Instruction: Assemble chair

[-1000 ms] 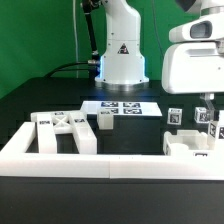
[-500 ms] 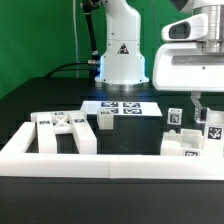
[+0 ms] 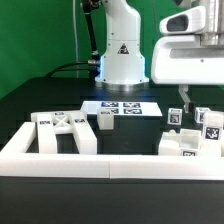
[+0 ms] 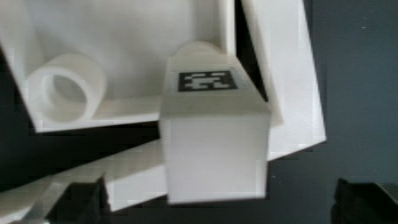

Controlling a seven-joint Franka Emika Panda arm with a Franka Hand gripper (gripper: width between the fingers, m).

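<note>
Though my pincer (image 3: pixel 196 100) hung wide open at the exterior view's right, the chair's square post (image 4: pixel 217 140) stood upright directly beneath, between the jaws, seemingly touching neither.

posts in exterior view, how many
4: one post by the marker board; three posts on the exterior view's right, one under the gripper. The rail may hide more.

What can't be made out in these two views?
- Exterior view: the white rail hides the lower edges of the frame piece and the cluster of chair parts.
- Exterior view: the marker board tags are too small to read.
- Wrist view: the tagged square post covers what lies behind it.
</note>
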